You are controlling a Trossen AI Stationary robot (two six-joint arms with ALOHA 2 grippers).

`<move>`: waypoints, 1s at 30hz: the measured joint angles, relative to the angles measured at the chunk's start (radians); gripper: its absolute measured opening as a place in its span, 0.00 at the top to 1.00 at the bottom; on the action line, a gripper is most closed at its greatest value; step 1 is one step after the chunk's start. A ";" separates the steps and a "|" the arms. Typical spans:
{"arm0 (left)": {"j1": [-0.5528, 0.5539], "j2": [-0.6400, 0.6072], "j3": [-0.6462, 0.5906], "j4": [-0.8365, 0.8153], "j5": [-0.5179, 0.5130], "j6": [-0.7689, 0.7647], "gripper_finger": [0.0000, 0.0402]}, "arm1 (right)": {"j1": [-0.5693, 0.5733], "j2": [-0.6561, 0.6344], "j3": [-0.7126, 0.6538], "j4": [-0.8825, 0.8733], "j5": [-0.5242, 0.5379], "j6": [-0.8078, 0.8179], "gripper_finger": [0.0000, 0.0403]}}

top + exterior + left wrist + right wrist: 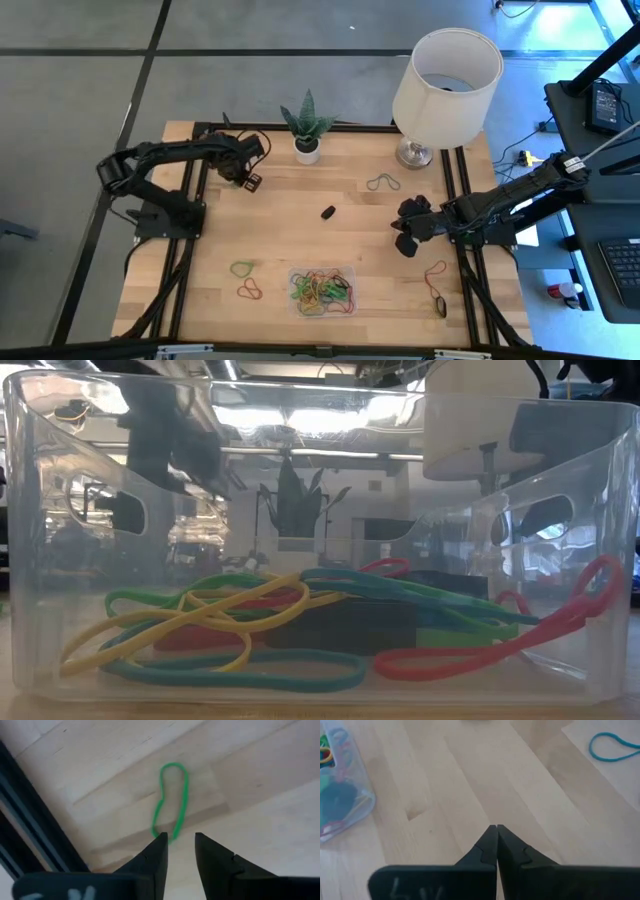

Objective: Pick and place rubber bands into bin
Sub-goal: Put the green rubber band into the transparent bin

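Left gripper (180,842) parted above a thin green rubber-band loop (171,800) on the pale wooden table (270,215), well apart from the clear plastic bin (322,290); best lowered astride one strand before pinching. Right gripper (496,837) closed, waiting at the right.

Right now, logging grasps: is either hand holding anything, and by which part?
Nothing is held. The left hand is open above a green rubber band; the right hand is shut, empty.
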 joint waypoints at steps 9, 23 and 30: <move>0.075 0.170 0.001 0.093 -0.006 0.059 0.78 | 0.000 0.000 0.000 0.000 0.019 0.049 0.99; 0.122 0.269 0.005 0.108 -0.012 0.145 0.98 | -0.024 0.000 0.000 0.004 0.067 0.084 0.99; 0.083 0.218 -0.002 0.103 -0.014 0.161 0.99 | -0.025 0.000 0.000 0.004 0.067 0.073 0.99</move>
